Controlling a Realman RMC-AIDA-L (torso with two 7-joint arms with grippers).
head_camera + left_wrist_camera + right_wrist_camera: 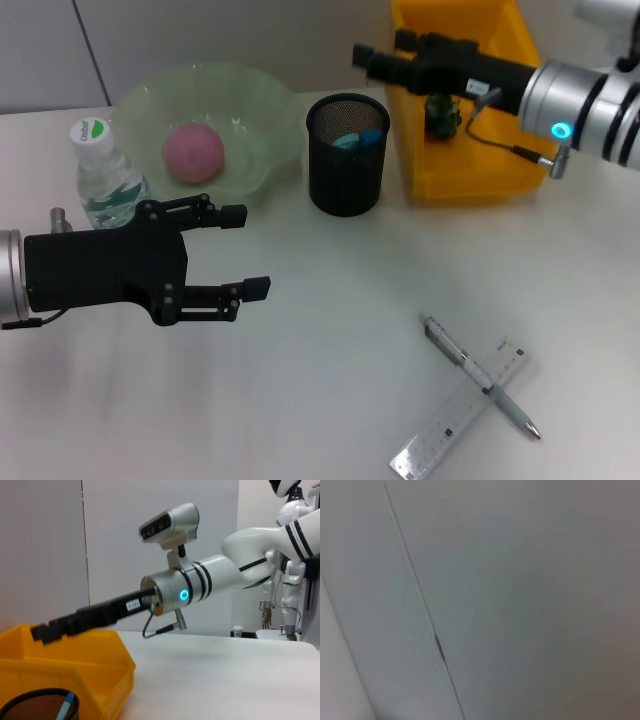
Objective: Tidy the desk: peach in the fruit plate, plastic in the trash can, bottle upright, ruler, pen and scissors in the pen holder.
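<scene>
**Pen and ruler left on the desk, both arms raised**

The peach [194,152] already sits in the pale green fruit plate [262,100], the bottle [103,172] stands upright just beside that plate, and something blue, likely the scissors' handles, shows inside the black mesh pen holder [346,190]. So what remains, judging by the layout, is the pen [478,375] and the ruler [461,410], which lie crossed on the near right of the desk, the pen on top of the ruler.

The left gripper [238,252] hovers above the desk in front of the bottle, its fingers wide apart and holding nothing (probably parked after finishing its side). The right gripper [364,55] reaches over the yellow trash can [470,172], above the pen holder's far rim; whether its fingers are parted I cannot tell, and nothing visible hangs from it. A small dark item lies inside the trash can.

The pen is slim and silver-grey with a clip; the ruler is flat, translucent and marked along its edge. Lying flush on the desk, the ruler looks hard to pinch, so the pen on top is likely the easier first pick.
</scene>
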